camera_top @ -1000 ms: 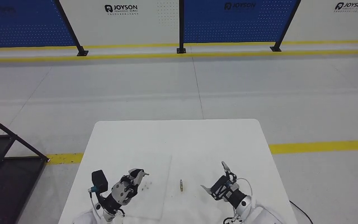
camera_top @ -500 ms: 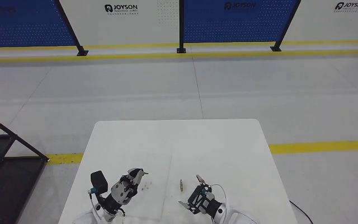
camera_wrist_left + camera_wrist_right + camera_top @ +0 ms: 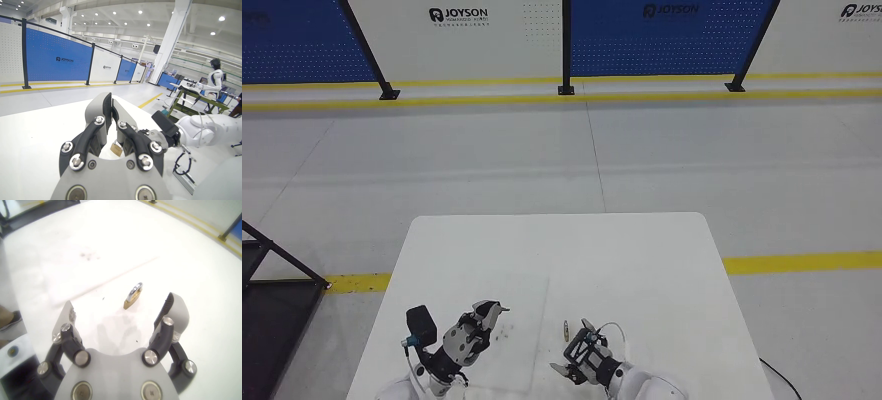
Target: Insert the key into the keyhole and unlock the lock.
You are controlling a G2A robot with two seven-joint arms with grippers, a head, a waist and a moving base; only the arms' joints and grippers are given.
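A small brass padlock (image 3: 565, 329) with a silver shackle stands on its edge on the white table (image 3: 642, 260), near the front middle. In the right wrist view the padlock (image 3: 133, 295) is a short way ahead of my right gripper (image 3: 121, 303), which is open with nothing between its fingers. From above, the right gripper (image 3: 571, 349) sits just in front of the lock. My left gripper (image 3: 489, 313) is to the lock's left, its pads (image 3: 108, 106) pressed together. I cannot tell whether a key is between them. The padlock (image 3: 116, 148) shows beyond the left gripper's base.
A thin clear sheet (image 3: 527, 300) lies on the table's left half, with a few small dark marks (image 3: 88, 255) on it. The table's right half and back are bare. A black frame (image 3: 272, 260) stands on the floor to the left.
My right gripper has moved left across the table's front, from the right side to just in front of the padlock. The left gripper and the padlock have stayed put.
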